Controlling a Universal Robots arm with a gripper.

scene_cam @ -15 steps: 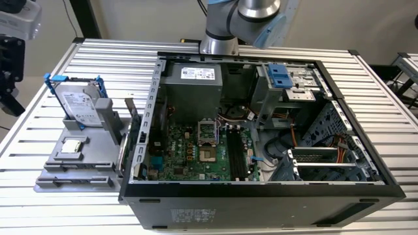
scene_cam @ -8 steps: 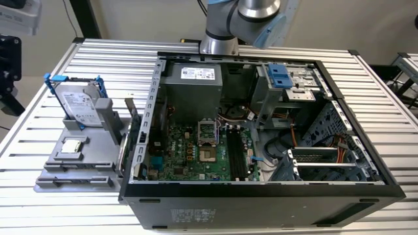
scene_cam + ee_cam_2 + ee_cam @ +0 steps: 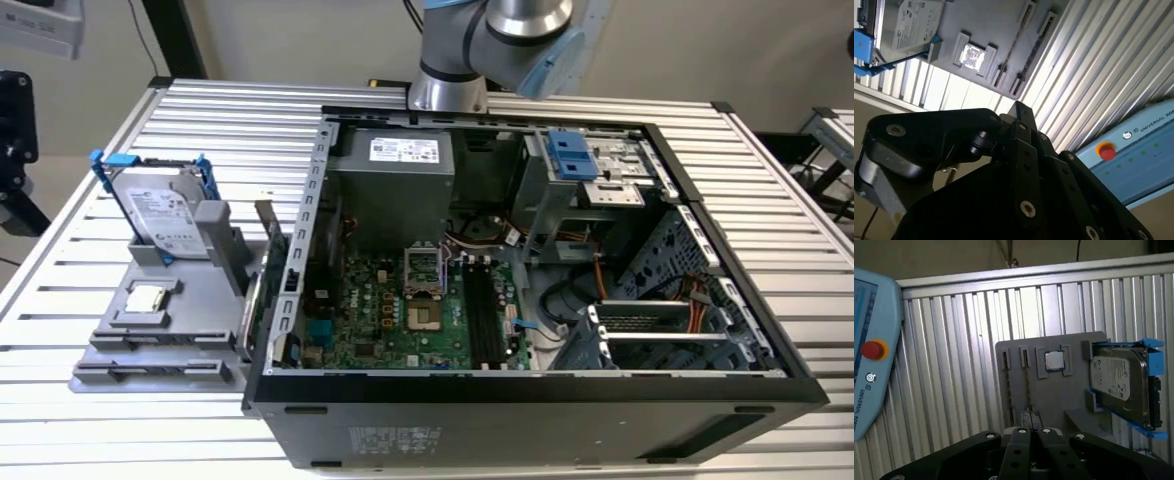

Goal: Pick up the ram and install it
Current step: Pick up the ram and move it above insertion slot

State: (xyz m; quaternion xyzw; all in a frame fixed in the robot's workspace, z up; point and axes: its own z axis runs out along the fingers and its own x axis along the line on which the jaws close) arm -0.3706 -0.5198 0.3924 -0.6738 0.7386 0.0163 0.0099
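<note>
Black linkage of the gripper (image 3: pixel 1031 432) sits closest in both wrist views, its fingers (image 3: pixel 1018 446) drawn together with nothing between them; it hangs above the grey fixture (image 3: pixel 1054 395), apart from it and touching none of its parts.

On that fixture the ram (image 3: pixel 1027 390) stands on edge, a thin dark line between small end brackets, in the lane just beside the processor chip (image 3: pixel 1055 360); the second lane, on the side of the ram away from the chip, also holds a ram stick; the hard drive (image 3: pixel 1119 382) in its blue frame stands at the fixture's opposite end, past the chip.

Under the fixture runs the slatted table (image 3: pixel 954 365); a pale blue teach pendant (image 3: pixel 874 370) lies on it well apart from the fixture, beyond its ram end.

In the exterior view the open computer case (image 3: pixel 534 395) stands just beside the fixture, on the exterior view's right of it; on its green board (image 3: pixel 387 330) the long dark memory slots (image 3: pixel 487 315) appear bare, though they are too small to be sure; the arm (image 3: pixel 501 30) rises beyond the case, farthest from the fixture.

By my reading nothing of the task is done: the ram is not yet gripped or lifted, so both the pick from the fixture and the seating in the case are left.
</note>
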